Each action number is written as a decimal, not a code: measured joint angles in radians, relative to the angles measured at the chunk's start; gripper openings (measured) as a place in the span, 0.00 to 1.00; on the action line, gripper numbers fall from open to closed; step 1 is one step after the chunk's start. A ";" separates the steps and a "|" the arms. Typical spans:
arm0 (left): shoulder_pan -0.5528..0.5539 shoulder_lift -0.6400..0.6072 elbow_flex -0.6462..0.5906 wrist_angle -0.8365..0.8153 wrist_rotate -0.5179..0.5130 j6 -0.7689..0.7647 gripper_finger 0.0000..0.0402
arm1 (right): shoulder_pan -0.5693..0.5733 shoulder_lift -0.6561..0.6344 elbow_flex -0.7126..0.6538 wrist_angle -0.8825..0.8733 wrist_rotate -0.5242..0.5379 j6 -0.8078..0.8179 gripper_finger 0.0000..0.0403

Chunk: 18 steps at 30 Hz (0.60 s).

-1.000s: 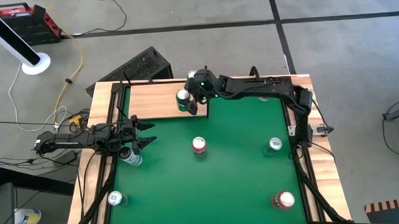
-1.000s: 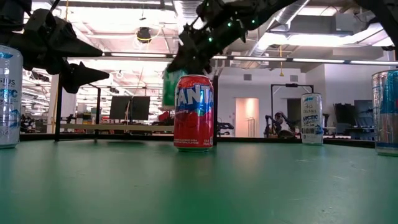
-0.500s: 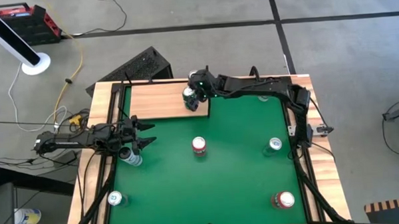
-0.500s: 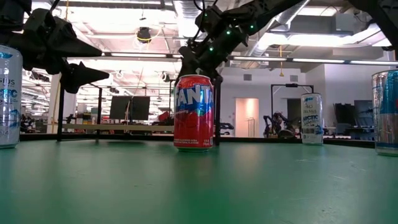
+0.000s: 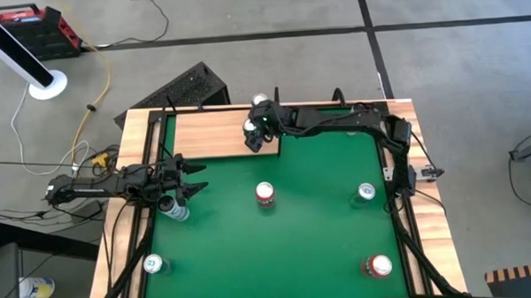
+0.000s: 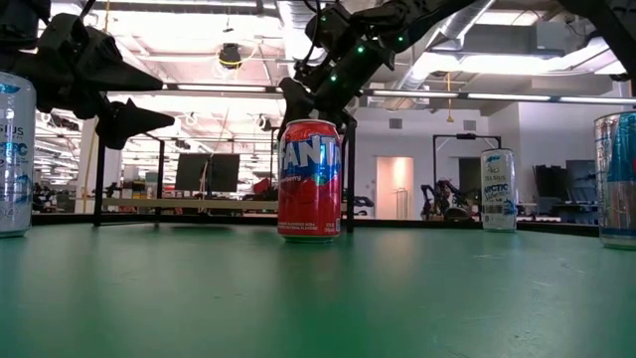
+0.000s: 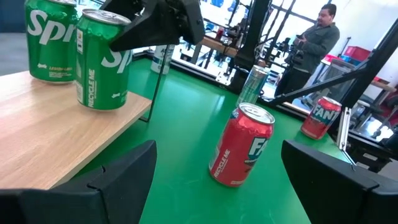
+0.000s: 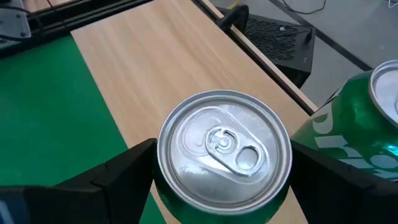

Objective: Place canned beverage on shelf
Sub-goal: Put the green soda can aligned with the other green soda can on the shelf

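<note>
So the right claw (image 5: pixel 258 136) is up at the far side of the worktop (image 5: pixel 322 235), sitting over the right end of the shelf (image 5: pixel 207 133). A green Sprite can (image 8: pixel 224 149) stands upright on the wood there, right near the shelf's edge, and the claw's two fingers (image 8: pixel 124 171) are spread apart on either side of it; from the wrist view both fingers reach right up to the can's rim, but it's straddling the can rather than squeezing it. A second green can (image 8: pixel 367 130) stands just beside it on the shelf, a bit farther back, and the left wrist view shows both of them side by side on the board.

The left claw (image 5: pixel 194 178) is hanging over the left edge of the worktop, fingers wide apart, nothing between them. A silver can (image 5: pixel 173 207) stands just beside it on the green.

Other stuff on the green surface: a red Fanta can (image 5: pixel 264 194) about in the middle, a silver-topped can (image 5: pixel 366 192) over toward the right, another red can (image 5: pixel 377 266) in the near right corner, and a pale can (image 5: pixel 153 263) in the near left corner. All upright and well apart from each other.

Left wrist view also catches a person (image 7: pixel 314 40) standing in the room beyond the worktop
</note>
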 joint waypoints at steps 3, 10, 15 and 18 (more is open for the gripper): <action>0.000 0.000 0.000 0.000 0.001 -0.010 0.83 | 0.000 -0.003 0.000 0.000 0.000 0.000 0.94; 0.000 0.000 0.000 0.000 0.002 -0.017 0.83 | 0.000 -0.003 0.001 -0.002 -0.003 -0.029 0.96; 0.000 0.000 0.000 0.000 0.002 -0.017 0.83 | -0.001 -0.026 0.007 0.060 -0.003 -0.079 0.95; 0.000 0.000 0.000 0.000 0.004 -0.018 0.83 | 0.003 -0.039 0.036 0.032 -0.008 -0.140 0.95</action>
